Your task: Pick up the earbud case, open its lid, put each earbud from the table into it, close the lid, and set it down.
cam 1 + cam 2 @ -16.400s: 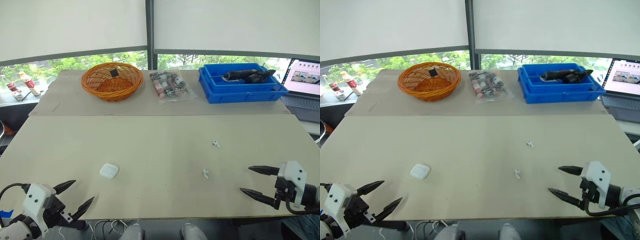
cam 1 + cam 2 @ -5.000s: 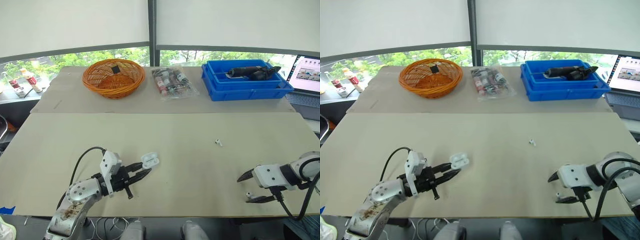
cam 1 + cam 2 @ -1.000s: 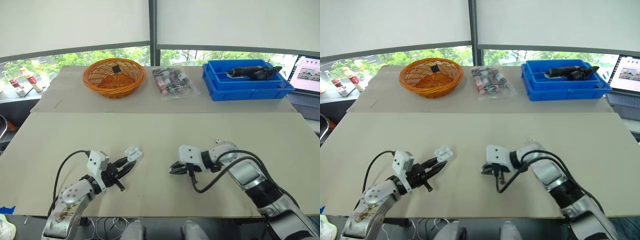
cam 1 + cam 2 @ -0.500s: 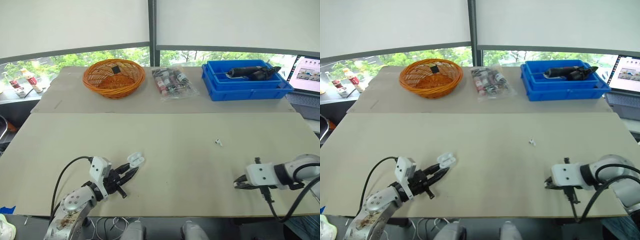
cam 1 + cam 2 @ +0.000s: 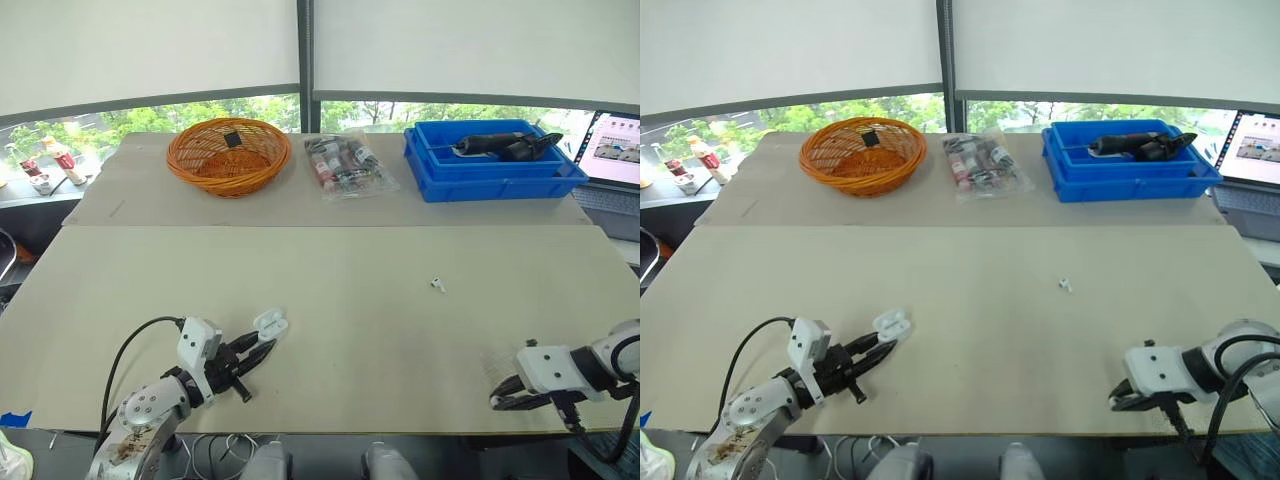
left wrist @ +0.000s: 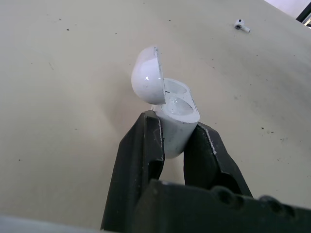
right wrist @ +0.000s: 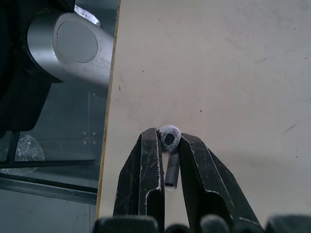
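Observation:
My left gripper (image 5: 258, 347) is shut on the white earbud case (image 5: 269, 323) just above the near left of the table; the case (image 6: 171, 120) has its lid (image 6: 147, 81) hinged open. My right gripper (image 7: 168, 145) is shut on one white earbud (image 7: 169, 138), held at the table's near right edge (image 5: 507, 397). A second white earbud (image 5: 437, 285) lies on the table right of centre, also seen as the earbud (image 6: 240, 24) beyond the case.
At the back stand an orange wicker basket (image 5: 226, 155), a clear bag of small items (image 5: 344, 166) and a blue bin (image 5: 492, 160) holding a dark tool. A laptop (image 5: 612, 145) sits at the far right. The table (image 5: 350, 270) is beige.
My right arm swung from the table's middle out to the near right edge with the earbud. The left gripper with the open case drew slightly nearer.

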Motion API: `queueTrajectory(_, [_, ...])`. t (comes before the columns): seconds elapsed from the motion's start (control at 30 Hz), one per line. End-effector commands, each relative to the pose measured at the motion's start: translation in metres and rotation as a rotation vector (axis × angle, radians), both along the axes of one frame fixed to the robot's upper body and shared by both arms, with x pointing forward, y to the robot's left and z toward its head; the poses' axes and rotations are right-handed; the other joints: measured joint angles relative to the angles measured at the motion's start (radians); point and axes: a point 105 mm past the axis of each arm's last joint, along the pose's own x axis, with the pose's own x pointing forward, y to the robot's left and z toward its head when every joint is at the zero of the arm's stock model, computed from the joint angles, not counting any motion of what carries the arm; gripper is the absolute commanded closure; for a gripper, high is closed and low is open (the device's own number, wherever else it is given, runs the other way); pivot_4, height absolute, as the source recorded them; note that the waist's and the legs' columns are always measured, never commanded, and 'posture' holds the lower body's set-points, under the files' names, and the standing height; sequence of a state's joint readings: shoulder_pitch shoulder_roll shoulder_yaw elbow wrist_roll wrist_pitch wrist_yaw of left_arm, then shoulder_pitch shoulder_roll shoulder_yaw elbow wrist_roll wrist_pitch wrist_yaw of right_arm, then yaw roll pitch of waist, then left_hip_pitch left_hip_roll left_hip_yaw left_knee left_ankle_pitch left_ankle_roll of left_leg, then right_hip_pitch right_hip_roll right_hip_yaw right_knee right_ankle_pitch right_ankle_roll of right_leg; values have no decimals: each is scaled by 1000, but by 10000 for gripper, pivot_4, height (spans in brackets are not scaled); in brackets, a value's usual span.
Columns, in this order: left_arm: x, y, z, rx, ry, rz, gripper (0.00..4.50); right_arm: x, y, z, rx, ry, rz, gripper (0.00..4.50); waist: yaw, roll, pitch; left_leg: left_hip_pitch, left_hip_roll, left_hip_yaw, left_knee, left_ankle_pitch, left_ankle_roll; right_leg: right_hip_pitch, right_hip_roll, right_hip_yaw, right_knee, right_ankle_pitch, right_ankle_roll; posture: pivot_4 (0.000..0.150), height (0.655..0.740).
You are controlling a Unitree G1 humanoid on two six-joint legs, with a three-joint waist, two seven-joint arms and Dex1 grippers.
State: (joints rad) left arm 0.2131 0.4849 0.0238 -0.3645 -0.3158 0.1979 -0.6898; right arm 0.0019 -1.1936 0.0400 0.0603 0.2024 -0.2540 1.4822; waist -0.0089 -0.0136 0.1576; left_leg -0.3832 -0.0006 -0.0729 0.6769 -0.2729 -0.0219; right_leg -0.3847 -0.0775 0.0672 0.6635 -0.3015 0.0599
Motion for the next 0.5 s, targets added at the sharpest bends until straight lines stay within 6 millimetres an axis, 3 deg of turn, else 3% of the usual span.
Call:
queueTrajectory(0.03, [0,-4,13,-5,-53,-24,39538,7,1,2,2,-36,-20,33119,-2,0,0,0,0,0,0,0,0,0,0,0,0,0,0,1500,7400])
queueTrajectory(0.2, [-2,-4,14,-4,-50,-27,39538,9,6,1,12,-52,-12,16267,-3,0,0,0,0,0,0,0,0,0,0,0,0,0,0,1500,7400])
queueTrajectory(0.5, [-8,-6,11,-8,-29,-33,39538,-1,21,40,34,-53,2,16144,2,1,0,-1,0,-2,0,0,0,0,0,0,0,0,0,1500,7400])
